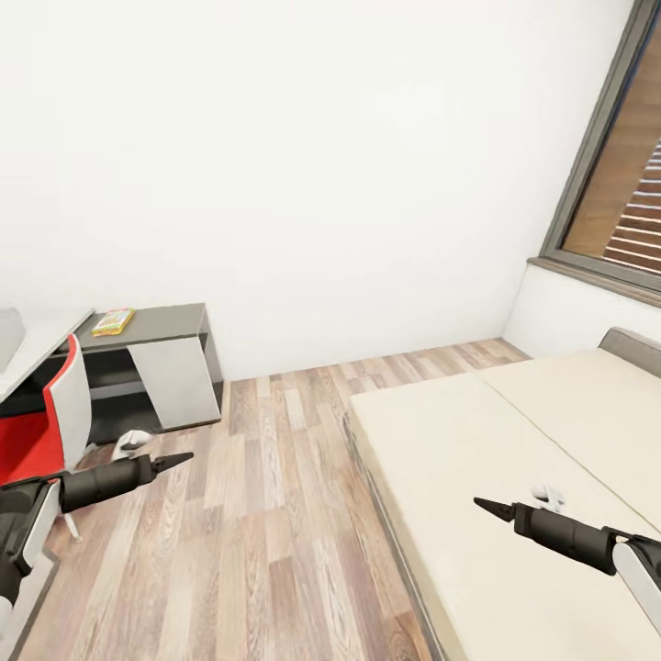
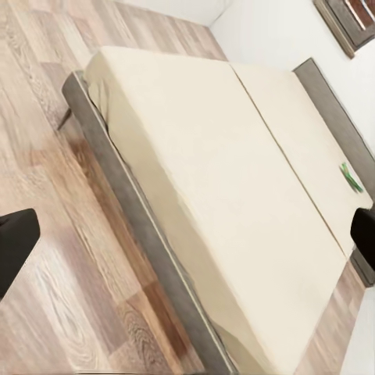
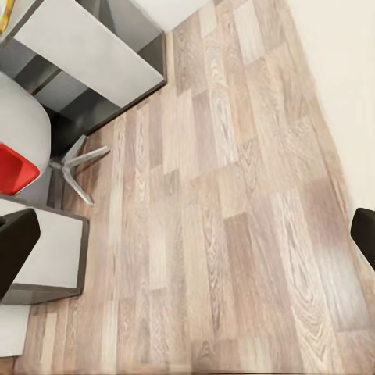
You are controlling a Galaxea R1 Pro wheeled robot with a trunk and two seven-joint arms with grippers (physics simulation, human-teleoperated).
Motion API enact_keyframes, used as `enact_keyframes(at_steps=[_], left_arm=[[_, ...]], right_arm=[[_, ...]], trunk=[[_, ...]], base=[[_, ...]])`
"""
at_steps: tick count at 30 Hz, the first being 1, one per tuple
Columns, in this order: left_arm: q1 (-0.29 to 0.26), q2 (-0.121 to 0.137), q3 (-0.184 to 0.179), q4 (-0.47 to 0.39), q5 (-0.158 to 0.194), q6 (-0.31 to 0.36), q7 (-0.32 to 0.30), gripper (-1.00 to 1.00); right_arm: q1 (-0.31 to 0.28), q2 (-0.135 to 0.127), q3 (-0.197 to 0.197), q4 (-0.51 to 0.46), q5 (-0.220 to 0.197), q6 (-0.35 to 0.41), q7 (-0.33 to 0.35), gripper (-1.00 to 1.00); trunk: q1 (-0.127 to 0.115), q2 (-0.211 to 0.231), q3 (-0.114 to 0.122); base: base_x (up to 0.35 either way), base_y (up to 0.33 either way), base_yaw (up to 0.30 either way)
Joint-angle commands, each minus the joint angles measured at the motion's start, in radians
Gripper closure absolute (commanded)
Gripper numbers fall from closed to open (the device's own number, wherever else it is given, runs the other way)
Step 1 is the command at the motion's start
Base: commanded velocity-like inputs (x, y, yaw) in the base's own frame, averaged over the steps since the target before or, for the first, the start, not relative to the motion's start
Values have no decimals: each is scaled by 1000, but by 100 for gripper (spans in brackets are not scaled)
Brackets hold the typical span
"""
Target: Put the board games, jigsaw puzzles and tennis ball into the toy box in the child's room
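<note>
While robot looks over room, yellow board game [image 1: 113, 320] lies flat on low dark part of table [image 1: 170, 323], far off. Looks thin, light, stiff; best pinched at edge. Bed [image 1: 514, 477] near right claw [image 1: 479, 502]. Left claw [image 1: 186, 455] over floor [image 1: 275, 514]. Both claws empty; wrist views show tips apart

Bright, even light, wall [image 1: 321, 165] washed near-white, faint shadow under the bed [image 2: 195, 172], edges soft, wide-angle tilt.
</note>
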Motion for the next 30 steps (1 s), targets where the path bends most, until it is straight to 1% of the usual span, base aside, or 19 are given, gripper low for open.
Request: enact_keyframes(at_steps=[1,5,18,23,30], left_arm=[[-1,0,0,0,3,6,-1,-100],[-1,0,0,0,4,6,-3,-100],[-1,-1,0,0,5,5,-3,-100],[-1,-2,-1,0,7,5,-3,-100],[-1,-4,-1,0,7,5,-3,-100]], right_arm=[[0,0,-1,-1,-4,7,1,-100],[0,0,-1,-1,-3,7,1,-100],[0,0,1,0,-3,11,1,-100],[0,0,2,0,-3,11,1,-100],[0,0,2,0,-3,11,0,-100]], trunk=[[0,-2,-2],[0,-2,-2],[0,-2,-2],[0,-2,-2],[0,-2,-4]], base=[[-207,6,293],[-192,3,292],[-98,-18,284],[-31,-12,99],[-5,-2,16]])
